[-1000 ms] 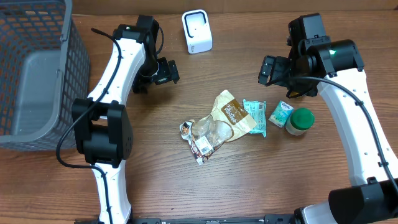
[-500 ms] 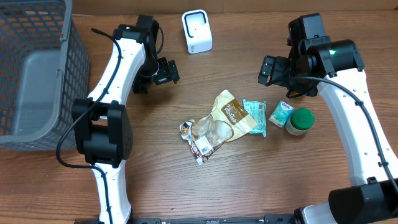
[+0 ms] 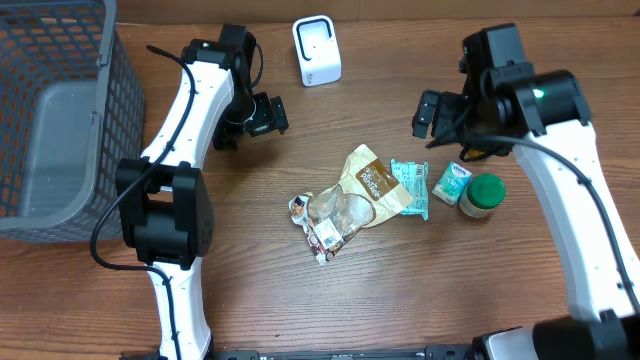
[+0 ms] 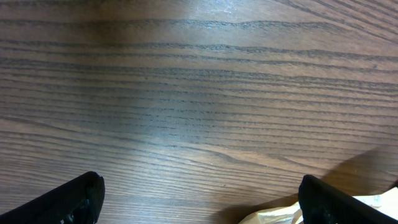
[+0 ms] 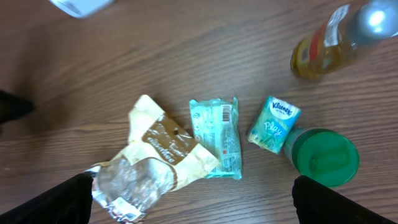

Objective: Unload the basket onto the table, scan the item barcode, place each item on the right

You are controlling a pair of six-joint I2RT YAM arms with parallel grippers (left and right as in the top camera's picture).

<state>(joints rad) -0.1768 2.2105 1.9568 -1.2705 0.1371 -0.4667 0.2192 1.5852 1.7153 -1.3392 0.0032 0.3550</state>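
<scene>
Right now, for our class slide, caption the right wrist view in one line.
Open right gripper hovers above tan snack bag, teal packet, Kleenex pack, green-lidded jar.

My table [image 3: 400,290] is mid-brown wood w/ darker grain lines; basket [image 3: 115,110] is grey mesh, scanner [image 3: 317,50] white w/ a greyer face, L arm [image 3: 190,110] & R arm [image 3: 565,190] white w/ black joints, a green light on the R one. Items: pouch [image 3: 372,180] cream w/ a brown panel & white lettering, packet [image 3: 409,188] pale teal w/ a small black-and-white barcode, tissue pack [image 3: 451,183] teal-green & white, jar [image 3: 483,194] green-lidded, foil bag [image 3: 330,215] clear/silvery w/ dark & red print. In R wrist view a bottle [image 5: 329,43] shows amber-yellow w/ a red-and-white label & silver cap.
</scene>
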